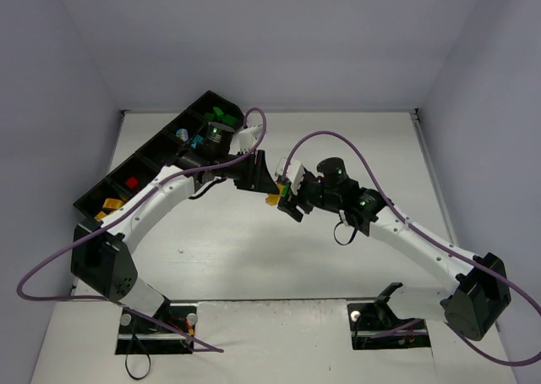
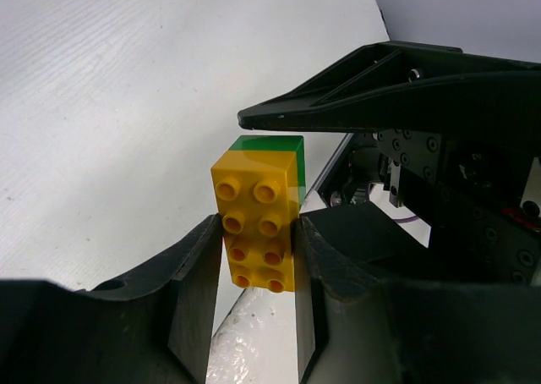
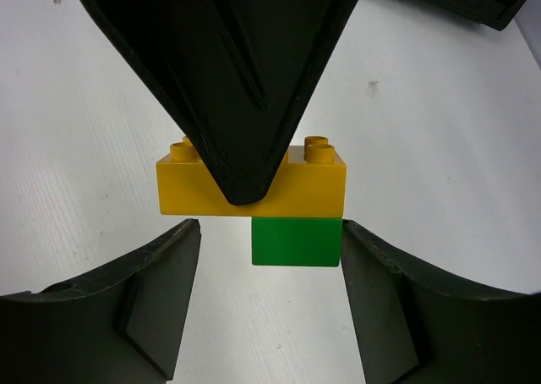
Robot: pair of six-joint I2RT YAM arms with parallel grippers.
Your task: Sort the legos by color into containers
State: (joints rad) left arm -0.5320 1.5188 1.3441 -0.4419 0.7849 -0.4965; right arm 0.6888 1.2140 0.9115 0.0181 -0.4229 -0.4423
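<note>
Item: yellow brick (image 3: 317, 185) with green brick (image 2: 270, 143) stuck to its underside, clamped in the left gripper (image 2: 258, 257) above the table (image 1: 254, 266), well apart from the tray (image 1: 144, 160); right gripper (image 3: 269, 257) jaws stand apart flanking the green, so close squarely on green alone and pull it straight off.

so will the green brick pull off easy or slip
The green brick looks rigid: hard moulded plastic. Its glossy sides could slip in the right gripper. It's pressed onto the yellow brick in the left gripper, so probably needs a firm tug.
</note>
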